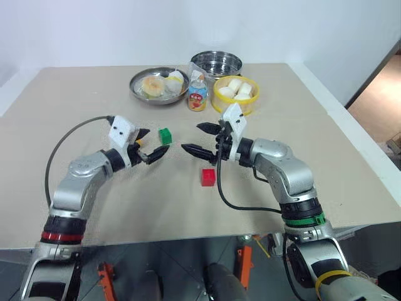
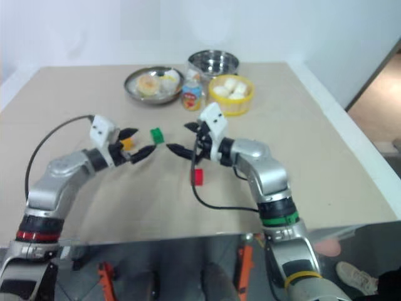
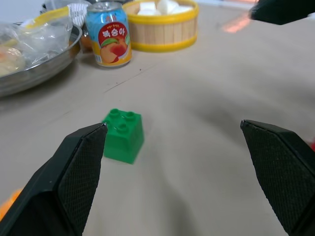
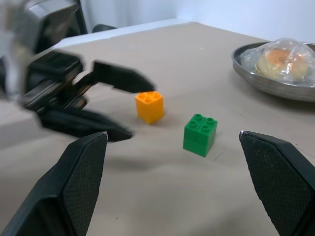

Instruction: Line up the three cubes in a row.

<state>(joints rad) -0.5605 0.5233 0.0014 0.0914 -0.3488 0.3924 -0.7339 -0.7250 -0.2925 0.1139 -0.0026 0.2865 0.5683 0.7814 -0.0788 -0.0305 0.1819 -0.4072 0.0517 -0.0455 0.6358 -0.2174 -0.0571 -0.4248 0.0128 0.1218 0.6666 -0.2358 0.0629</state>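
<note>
Left gripper point(image 1: 152, 143) agape, empty, right gripper point(image 1: 201, 138) likewise

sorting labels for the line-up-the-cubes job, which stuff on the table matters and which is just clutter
Part of the job:
green cube
red cube
yellow-orange cube

Just lying about:
drink can
yellow basket of white buns
metal dish with bagged bread
steel pot

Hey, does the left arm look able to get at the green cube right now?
Probably yes. The left gripper is open, and the green cube sits on bare table just ahead of its fingertips, apart from the orange cube. The right gripper hovers close by, but not between them.
</note>
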